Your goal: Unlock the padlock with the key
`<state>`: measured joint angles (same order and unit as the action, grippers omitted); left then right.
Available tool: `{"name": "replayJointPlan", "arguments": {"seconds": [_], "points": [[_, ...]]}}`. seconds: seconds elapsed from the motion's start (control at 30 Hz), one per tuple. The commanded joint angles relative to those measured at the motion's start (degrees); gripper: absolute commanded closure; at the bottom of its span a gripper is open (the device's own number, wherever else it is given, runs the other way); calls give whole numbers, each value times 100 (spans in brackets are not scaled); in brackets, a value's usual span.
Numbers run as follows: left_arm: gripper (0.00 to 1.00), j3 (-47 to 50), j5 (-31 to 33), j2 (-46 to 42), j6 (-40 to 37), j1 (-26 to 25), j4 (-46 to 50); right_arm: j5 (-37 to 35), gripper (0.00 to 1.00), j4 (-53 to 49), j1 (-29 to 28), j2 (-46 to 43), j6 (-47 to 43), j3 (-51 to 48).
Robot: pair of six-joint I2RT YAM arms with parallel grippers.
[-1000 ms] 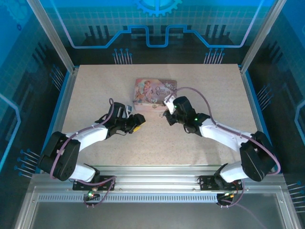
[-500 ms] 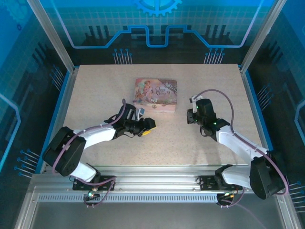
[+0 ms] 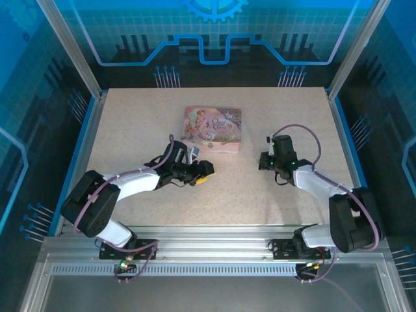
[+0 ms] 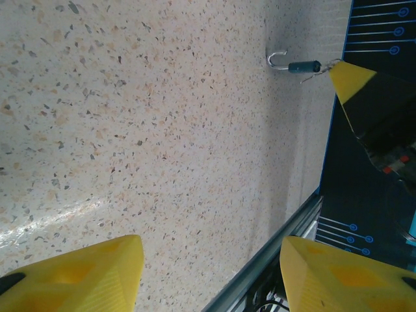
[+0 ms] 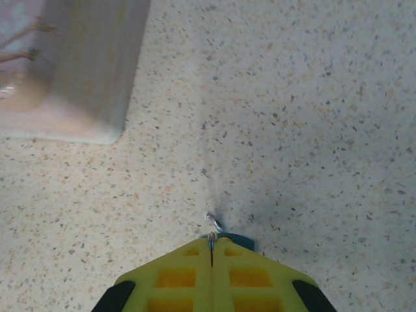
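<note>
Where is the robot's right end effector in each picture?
Top external: right end effector sits right of centre, lower right of the pink tin.
Left wrist: its yellow tip pokes in at upper right.
Right wrist: bottom centre, shut.
Shared landmark: the speckled table.

Speckled beige table (image 3: 130, 123), blue circuit-pattern walls (image 3: 214, 39), aluminium frame rails (image 3: 214, 237)
</note>
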<state>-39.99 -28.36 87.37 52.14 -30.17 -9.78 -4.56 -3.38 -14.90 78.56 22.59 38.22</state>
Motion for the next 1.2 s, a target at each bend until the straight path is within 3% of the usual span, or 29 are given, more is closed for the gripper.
{"name": "replayJointPlan", "arguments": {"seconds": [0.0,0.17,0.23,0.33,0.43,0.77,0.87,1.1,1.13,1.17], "points": [[41,-81,-100,35,-3,-41,-121,226,100,145,215,280,326,91],[41,-56,-73,-25,-24,-41,-79,159,98,207,445,370,559,24],[41,-43,-48,-53,-42,-39,-60,102,90,166,512,345,601,10],[40,-18,24,-105,-73,-41,-35,34,71,4,597,235,630,26],[39,-26,78,-179,-142,-24,35,-43,64,-194,645,-42,611,12],[36,-27,284,-590,-505,236,486,-91,46,-963,663,-1181,450,-72],[35,-22,346,-771,-628,348,634,-32,44,-1153,624,-1504,397,-144],[32,-289,806,-1249,-1282,567,1533,-174,34,-1729,516,-2229,503,-279],[31,-325,893,-1313,-1363,591,1670,-186,2,-1803,495,-2284,509,-276],[30,-356,957,-1376,-1440,621,1776,-217,0,-1893,464,-2337,510,-271]]}}
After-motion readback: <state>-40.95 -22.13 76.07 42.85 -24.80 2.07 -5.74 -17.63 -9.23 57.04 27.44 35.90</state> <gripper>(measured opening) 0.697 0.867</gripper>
